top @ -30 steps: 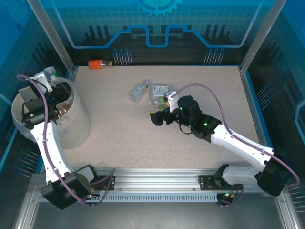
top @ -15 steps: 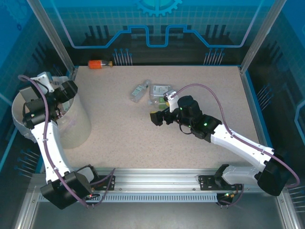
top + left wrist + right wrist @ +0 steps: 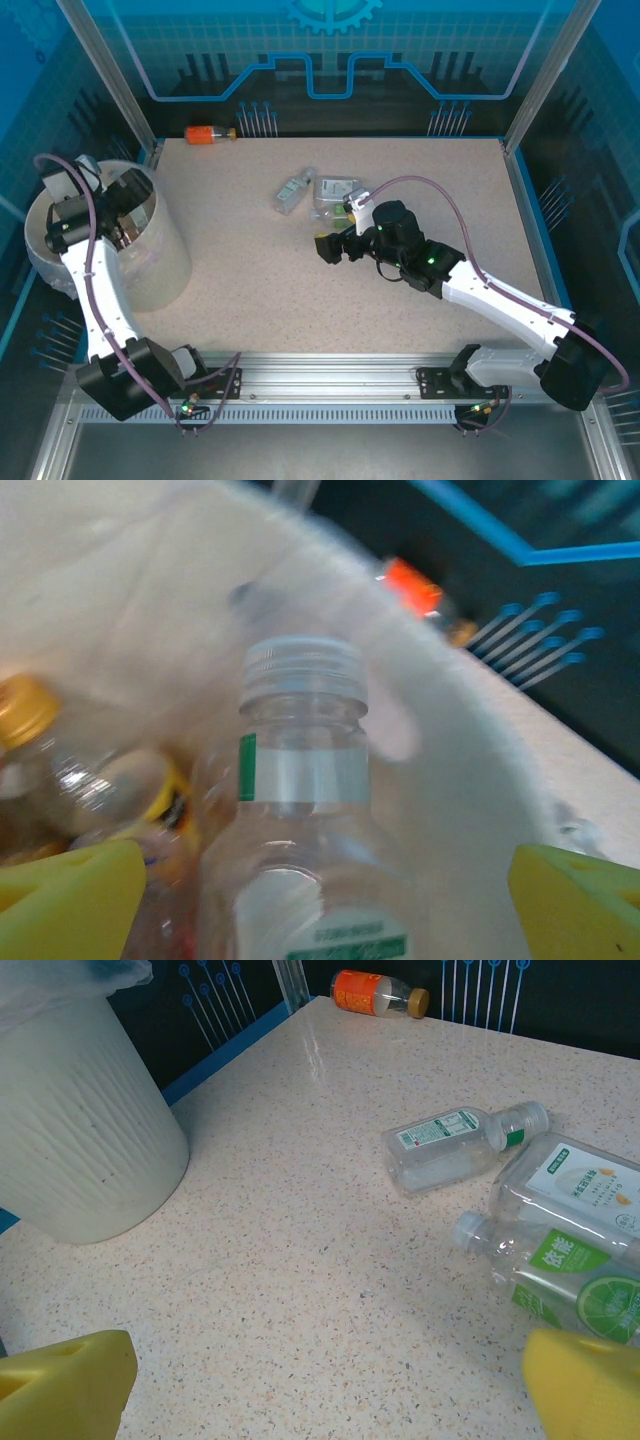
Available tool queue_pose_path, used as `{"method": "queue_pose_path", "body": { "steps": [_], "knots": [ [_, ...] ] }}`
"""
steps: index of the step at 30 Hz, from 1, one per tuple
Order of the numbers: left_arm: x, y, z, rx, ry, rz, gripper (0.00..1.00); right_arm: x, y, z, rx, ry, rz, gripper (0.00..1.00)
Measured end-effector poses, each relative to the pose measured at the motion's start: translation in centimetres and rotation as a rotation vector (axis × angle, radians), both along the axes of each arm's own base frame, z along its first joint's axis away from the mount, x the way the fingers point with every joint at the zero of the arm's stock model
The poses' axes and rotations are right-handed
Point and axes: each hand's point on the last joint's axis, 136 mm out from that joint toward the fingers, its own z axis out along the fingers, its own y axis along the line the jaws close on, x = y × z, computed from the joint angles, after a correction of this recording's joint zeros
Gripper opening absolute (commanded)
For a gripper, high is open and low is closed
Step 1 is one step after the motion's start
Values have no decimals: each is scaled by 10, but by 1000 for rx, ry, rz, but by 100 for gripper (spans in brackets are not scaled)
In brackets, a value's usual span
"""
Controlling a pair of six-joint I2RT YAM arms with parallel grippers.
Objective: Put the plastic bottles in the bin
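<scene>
Tabletop [image 3: 420, 190], top view: speckled beige, boxed in by aluminium posts and blue-lit panels. The bin [image 3: 150, 270] is set at the table's left edge, and the left gripper [image 3: 125, 195] is held over its mouth. An orange bottle [image 3: 210, 133] is seen lying at the far edge. Three clear bottles [image 3: 293, 190] are clustered mid-table, just beyond the right gripper [image 3: 328, 247].

Left wrist view: the left fingertips [image 3: 60, 895] are spread wide and grip nothing. A white-capped bottle [image 3: 300, 810] stands free between them, among others inside the bin.

Right wrist view: the right fingertips [image 3: 60, 1380] are likewise parted and empty above bare tabletop. The clustered bottles are seen on their sides.
</scene>
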Motion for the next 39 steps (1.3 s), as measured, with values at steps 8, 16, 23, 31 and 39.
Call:
{"method": "queue_pose_path", "body": {
  "steps": [8, 16, 23, 31, 39],
  "knots": [
    [-13, 6, -2, -17, 28, 87, 99, 0, -1, -2, -7, 4, -3, 100],
    [-12, -43, 74, -68, -234, -102, 99, 0, -1, -2, -6, 4, -4, 100],
    [-32, -99, 143, -74, -466, -282, 99, 2, -3, -2, -2, 8, -15, 100],
    [-25, -205, 155, -196, -518, -687, 99, 26, -36, -22, -11, 50, -136, 100],
    [-12, -270, 120, -284, -445, -859, 99, 53, -85, -42, -99, 45, -226, 100]
  ]
}}
